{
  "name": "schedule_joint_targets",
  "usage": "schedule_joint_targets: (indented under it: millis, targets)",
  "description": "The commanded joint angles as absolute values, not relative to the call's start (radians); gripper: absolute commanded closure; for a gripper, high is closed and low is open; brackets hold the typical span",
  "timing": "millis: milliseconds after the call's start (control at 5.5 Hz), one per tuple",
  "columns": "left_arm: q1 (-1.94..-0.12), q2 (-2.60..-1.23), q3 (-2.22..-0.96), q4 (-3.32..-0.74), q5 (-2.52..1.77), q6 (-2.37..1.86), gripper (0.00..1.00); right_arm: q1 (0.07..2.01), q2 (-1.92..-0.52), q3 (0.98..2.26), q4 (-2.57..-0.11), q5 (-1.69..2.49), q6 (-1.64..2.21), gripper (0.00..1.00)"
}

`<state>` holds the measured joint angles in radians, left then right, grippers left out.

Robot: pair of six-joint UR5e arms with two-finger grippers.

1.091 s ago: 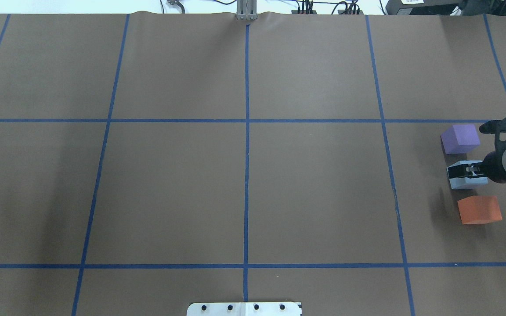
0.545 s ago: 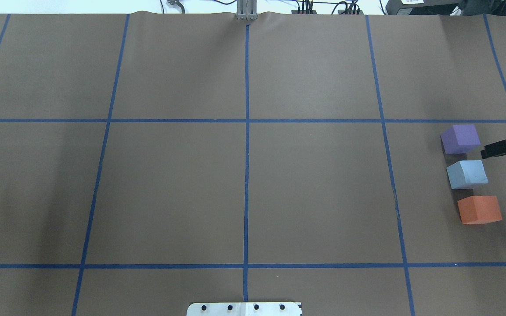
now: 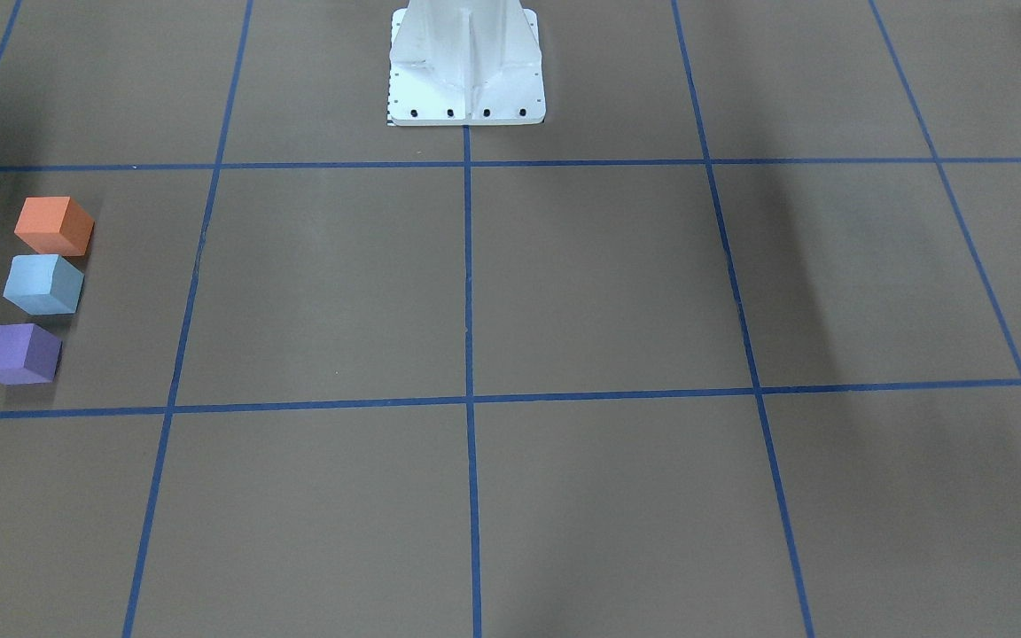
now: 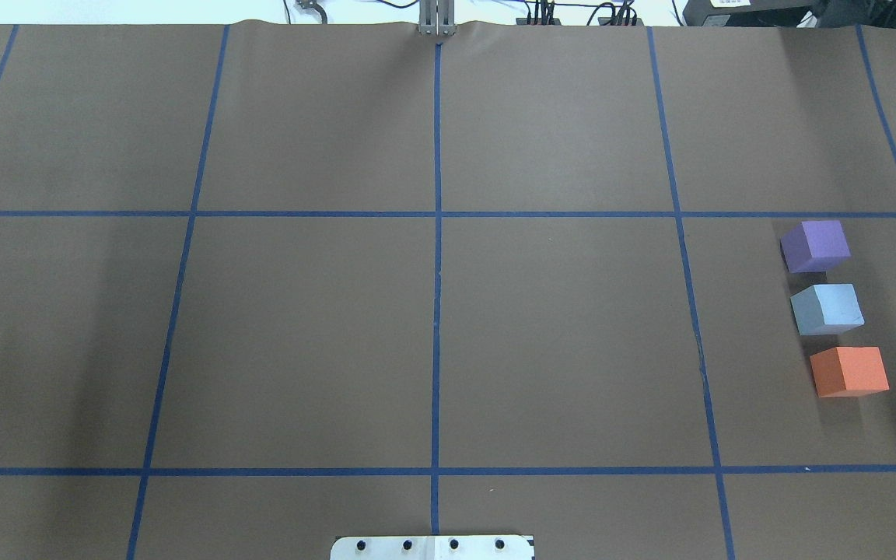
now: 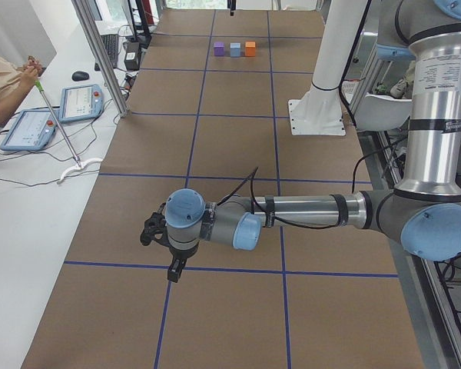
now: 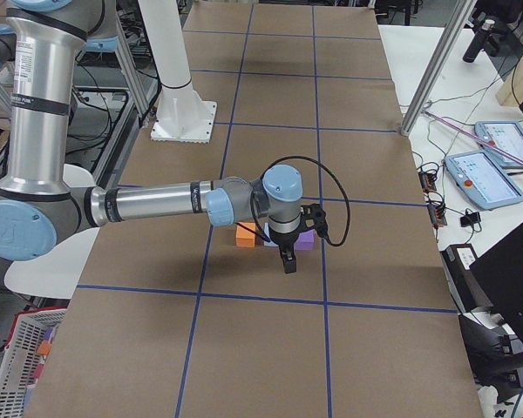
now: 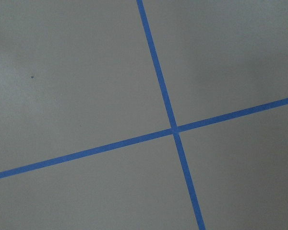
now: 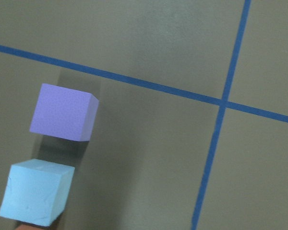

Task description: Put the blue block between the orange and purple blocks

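The light blue block [image 4: 827, 309] stands on the table between the purple block [image 4: 815, 246] and the orange block [image 4: 848, 371], in a row at the right edge of the overhead view. The same row shows in the front-facing view: orange [image 3: 53, 225], blue [image 3: 43, 283], purple [image 3: 18, 354]. The right wrist view shows the purple block [image 8: 64, 112] and the blue block [image 8: 36, 191] from above. My right gripper [image 6: 288, 263] hangs above and beside the blocks; I cannot tell its state. My left gripper [image 5: 173, 270] hovers far away over bare table; I cannot tell its state.
The brown table cover carries a blue tape grid [image 4: 437, 214]. The robot's white base [image 3: 466, 66] stands at the table's near middle. Tablets [image 6: 488, 165] and cables lie on the side bench beyond the table edge.
The right gripper was on the blue block, let it go, and moved away to the right out of the overhead view. The blue block stays between the purple and orange blocks.
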<state>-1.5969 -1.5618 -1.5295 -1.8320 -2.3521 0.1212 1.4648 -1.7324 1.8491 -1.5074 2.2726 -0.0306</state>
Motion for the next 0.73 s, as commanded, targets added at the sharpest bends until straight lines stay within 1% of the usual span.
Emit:
schedule_joint_targets:
  millis: [0, 182, 545]
  targets:
    - [-1.597, -1.543, -1.517, -1.829, -2.353, 0.121, 0.00, 1.505, -1.756, 1.850, -1.542, 2.270, -0.077, 0.00]
    - [-1.598, -1.517, -1.523, -1.833, -2.353, 0.121, 0.00, 1.505, -1.759, 1.841, -1.545, 2.269, -0.078, 0.00]
    - [-1.598, -1.519, -1.525, -1.832, -2.353, 0.121, 0.00, 1.505, -1.758, 1.844, -1.543, 2.273, -0.187, 0.00]
